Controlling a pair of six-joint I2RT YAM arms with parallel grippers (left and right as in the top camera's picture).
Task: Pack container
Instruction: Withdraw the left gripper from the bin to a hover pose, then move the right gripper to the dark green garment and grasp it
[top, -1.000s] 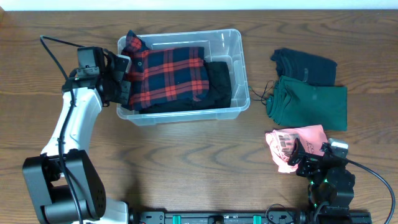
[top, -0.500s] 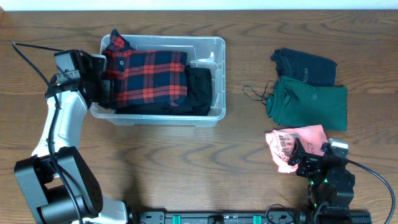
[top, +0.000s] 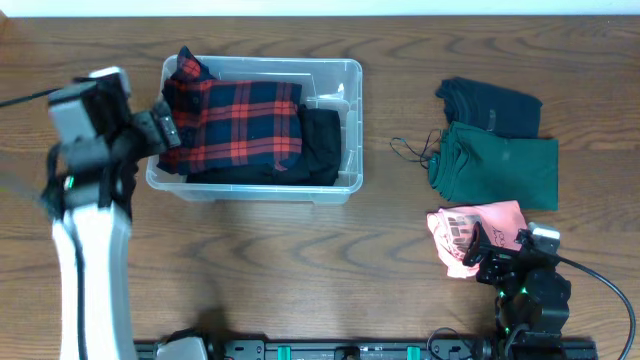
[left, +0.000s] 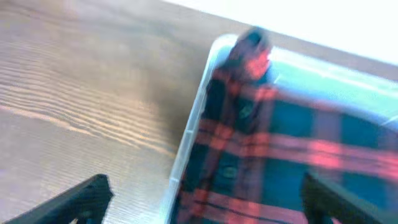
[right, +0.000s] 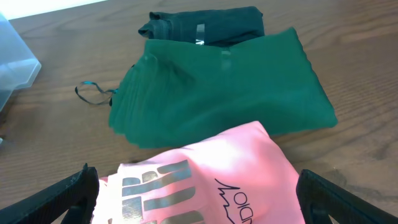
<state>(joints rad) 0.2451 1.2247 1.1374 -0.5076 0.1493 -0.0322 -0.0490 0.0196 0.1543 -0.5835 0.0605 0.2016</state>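
The clear container stands at the table's left centre. A red and navy plaid shirt lies in it beside a black garment. My left gripper is open at the container's left wall. In the left wrist view the gripper has its dark fingertips wide apart, on either side of the container's rim and the plaid shirt, and the picture is blurred. My right gripper is open over a pink shirt, and the pink shirt lies between its spread fingers.
A folded green garment with a loose cord and a dark navy garment lie at the right, beyond the pink shirt. A corner of the container shows at the left edge of the right wrist view.
The container slid left with the left gripper on its wall. That gripper has since opened, let go of the wall and drawn back. The right arm has not moved.
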